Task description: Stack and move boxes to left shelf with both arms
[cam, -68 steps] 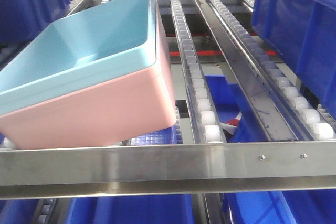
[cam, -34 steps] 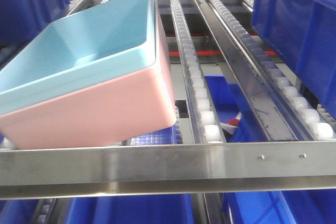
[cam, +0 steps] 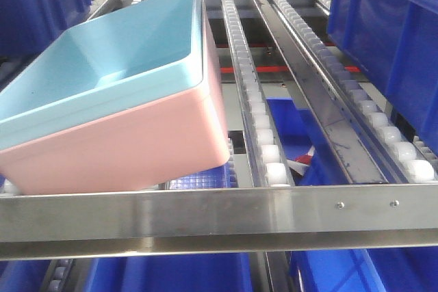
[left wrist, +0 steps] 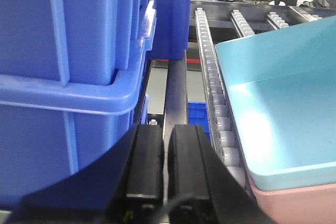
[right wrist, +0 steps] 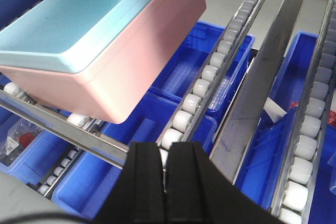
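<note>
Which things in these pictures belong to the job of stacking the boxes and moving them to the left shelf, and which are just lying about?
Belonging to the job:
light blue box, nested in the pink one
pink box
roller shelf under them
left gripper, shut and empty
right gripper, shut and empty

Just lying about:
dark blue bins beside the stack
dark blue bins below the rollers

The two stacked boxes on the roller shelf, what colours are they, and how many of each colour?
Light blue box: 1, nested on top.
Salmon pink box: 1, underneath.
Total: 2 boxes, sitting on the roller shelf.
</note>
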You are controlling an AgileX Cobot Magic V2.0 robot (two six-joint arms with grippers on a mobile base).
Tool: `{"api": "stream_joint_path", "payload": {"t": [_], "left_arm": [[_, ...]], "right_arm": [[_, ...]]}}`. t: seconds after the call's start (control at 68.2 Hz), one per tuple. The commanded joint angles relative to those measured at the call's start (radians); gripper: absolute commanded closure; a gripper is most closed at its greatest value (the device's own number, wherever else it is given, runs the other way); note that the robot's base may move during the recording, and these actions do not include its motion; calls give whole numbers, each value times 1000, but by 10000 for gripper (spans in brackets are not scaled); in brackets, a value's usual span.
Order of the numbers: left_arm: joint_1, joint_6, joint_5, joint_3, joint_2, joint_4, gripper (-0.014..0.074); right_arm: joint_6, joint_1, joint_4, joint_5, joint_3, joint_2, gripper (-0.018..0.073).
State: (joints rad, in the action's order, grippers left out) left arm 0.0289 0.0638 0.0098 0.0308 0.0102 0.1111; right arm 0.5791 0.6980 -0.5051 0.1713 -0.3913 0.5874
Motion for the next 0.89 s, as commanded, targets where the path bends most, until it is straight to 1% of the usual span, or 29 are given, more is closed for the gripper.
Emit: {"api": "stream_joint_path", "payload": {"t": [0.0,0.132,0.161,0.205,0.249,0.264,0.323,0.352,0.381,0.425,0.469,0.557,0.631,0.763,0.88], "left_arm": [[1,5,-91,30,15,3,586],[1,5,-91,30,15,3,586],[1,5,-91,30,15,3,586],[1,5,-91,30,15,3,586],[1,5,-91,30,15,3,586],[1,5,-91,30,15,3,586],[1,5,-91,30,15,3,586],[1,5,-91,30,15,3,586],[1,5,-91,30,15,3,586],[1,5,-91,30,15,3,586],[1,5,-91,30,15,3,586],[1,5,-91,30,15,3,586],[1,5,-91,30,15,3,586],[1,5,-91,30,15,3,586],[1,5,-91,30,15,3,586]], "right_arm": [[-7,-6,-26,-65,-28,-2,510],[-7,-6,-23,-60,-28,-4,510],[-8,-6,-10,-60,-28,-4,510],[-43,-6,29,-51,-28,-4,510],[-147,-10,99,-38,-28,-4,510],[-198,-17,148,-33,-28,-4,510],[-374,-45,277,-21,-25,-5,510],[-474,-74,379,-19,-19,-7,510],[-543,-103,440,-26,-10,-14,510],[-604,-146,496,-42,10,-27,510],[-616,-196,510,-68,41,-49,510],[-616,-283,505,-125,106,-114,510],[-616,-369,505,-157,173,-205,510],[-615,-517,510,-164,283,-375,510],[-611,-608,525,-164,347,-508,510]]}}
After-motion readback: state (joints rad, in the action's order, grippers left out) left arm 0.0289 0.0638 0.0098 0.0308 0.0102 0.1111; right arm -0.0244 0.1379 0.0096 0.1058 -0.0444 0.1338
